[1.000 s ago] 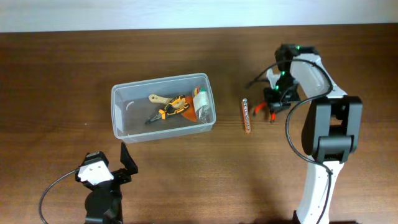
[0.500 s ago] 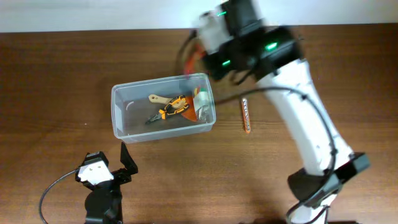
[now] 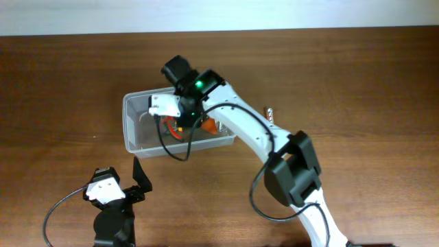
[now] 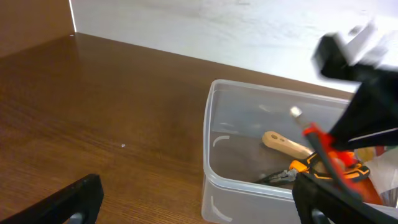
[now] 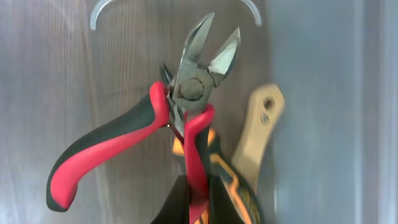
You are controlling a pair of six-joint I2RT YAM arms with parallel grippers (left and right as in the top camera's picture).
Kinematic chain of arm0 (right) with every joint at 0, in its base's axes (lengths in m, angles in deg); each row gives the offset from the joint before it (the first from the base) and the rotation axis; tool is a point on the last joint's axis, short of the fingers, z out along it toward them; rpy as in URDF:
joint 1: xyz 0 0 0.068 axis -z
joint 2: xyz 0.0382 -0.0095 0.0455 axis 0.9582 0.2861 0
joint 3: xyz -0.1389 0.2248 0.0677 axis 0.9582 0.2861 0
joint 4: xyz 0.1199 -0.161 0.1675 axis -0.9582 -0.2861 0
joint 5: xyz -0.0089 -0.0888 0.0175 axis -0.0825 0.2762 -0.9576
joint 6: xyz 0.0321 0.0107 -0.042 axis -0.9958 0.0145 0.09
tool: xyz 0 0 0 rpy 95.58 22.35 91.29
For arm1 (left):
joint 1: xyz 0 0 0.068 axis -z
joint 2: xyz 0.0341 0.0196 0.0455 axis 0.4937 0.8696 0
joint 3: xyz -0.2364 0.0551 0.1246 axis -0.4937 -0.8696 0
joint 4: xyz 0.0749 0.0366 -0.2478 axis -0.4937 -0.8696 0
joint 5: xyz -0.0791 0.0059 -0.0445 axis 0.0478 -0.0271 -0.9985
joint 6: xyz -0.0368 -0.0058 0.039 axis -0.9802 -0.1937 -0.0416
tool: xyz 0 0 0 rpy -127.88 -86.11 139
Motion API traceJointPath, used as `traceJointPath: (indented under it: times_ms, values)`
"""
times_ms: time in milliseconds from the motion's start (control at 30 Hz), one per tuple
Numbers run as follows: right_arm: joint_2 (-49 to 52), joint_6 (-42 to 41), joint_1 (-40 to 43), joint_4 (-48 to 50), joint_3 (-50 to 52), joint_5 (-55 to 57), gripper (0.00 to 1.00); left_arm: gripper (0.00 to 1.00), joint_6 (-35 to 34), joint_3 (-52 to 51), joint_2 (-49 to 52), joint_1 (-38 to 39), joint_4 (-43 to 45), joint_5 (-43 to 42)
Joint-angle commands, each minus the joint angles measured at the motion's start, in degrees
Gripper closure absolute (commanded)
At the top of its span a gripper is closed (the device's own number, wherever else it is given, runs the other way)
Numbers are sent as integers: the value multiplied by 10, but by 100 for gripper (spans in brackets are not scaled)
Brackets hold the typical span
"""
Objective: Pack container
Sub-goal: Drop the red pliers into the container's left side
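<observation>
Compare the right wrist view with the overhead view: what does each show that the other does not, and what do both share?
Right wrist only: the cutters with blades open, the hole in a wooden handle, and the right hand shut on one red grip. Overhead only: the container in full outline, and the left hand, open, apart from it. Both: the red cutters held over the container.

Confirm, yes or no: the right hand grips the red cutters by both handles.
No. The right hand pinches only one handle of the red cutters; the other handle splays free to the side.
</observation>
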Motion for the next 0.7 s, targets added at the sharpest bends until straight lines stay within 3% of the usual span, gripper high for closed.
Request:
traceJointPath:
  times_ms: [0, 33, 133, 267, 300, 333, 500, 667]
  values:
    - [12, 35, -17, 18, -6, -4, 96, 1, 5, -2, -3, 2, 0, 2]
    - [17, 35, -19, 25, -6, -4, 96, 1, 5, -2, -3, 2, 0, 2]
    - [25, 23, -25, 49, -6, -3, 67, 1, 5, -2, -3, 2, 0, 2]
    - [21, -63, -24, 93, -10, 16, 41, 1, 5, -2, -3, 2, 0, 2]
    - [18, -89, -24, 93, -16, 42, 12, 1, 5, -2, -3, 2, 0, 2]
    - [14, -119, -23, 90, -24, 82, 2, 1, 5, -2, -3, 2, 0, 2]
    - [-31, -281, -3, 19, -90, 308, 1, 1, 5, -2, -3, 2, 0, 2]
    - [-90, -491, 75, -104, -167, 306, 1, 1, 5, -2, -3, 2, 0, 2]
